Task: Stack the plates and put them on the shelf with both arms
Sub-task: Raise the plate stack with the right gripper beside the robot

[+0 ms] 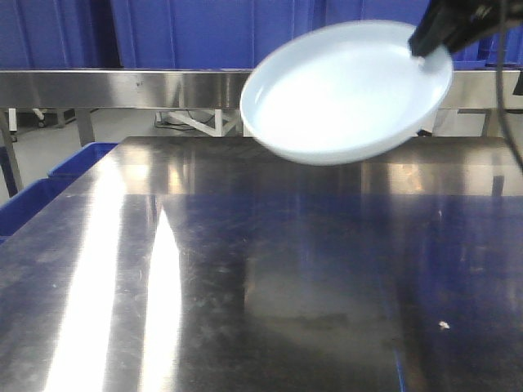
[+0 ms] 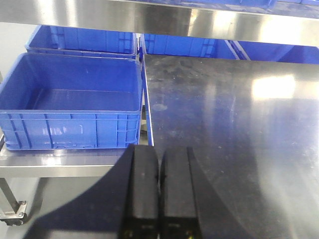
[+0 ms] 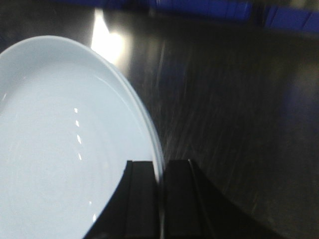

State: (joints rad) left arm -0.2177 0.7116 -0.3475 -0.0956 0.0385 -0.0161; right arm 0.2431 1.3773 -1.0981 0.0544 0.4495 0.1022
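Note:
A pale blue-white plate (image 1: 347,90) hangs tilted in the air above the far right of the steel table (image 1: 245,286). My right gripper (image 1: 425,45) holds it by the upper right rim. In the right wrist view the right gripper (image 3: 160,167) is shut on the rim, one finger inside the plate (image 3: 60,149) and one outside. My left gripper (image 2: 159,152) is shut with nothing in it and hovers over the table's left edge. It does not show in the front view. A steel shelf (image 1: 122,86) runs across behind the table.
An open blue crate (image 2: 70,99) stands beside the table's left edge, with more blue crates (image 2: 84,40) behind it. Blue bins (image 1: 204,33) sit on the shelf at the back. A black cable (image 1: 502,98) hangs from the right arm.

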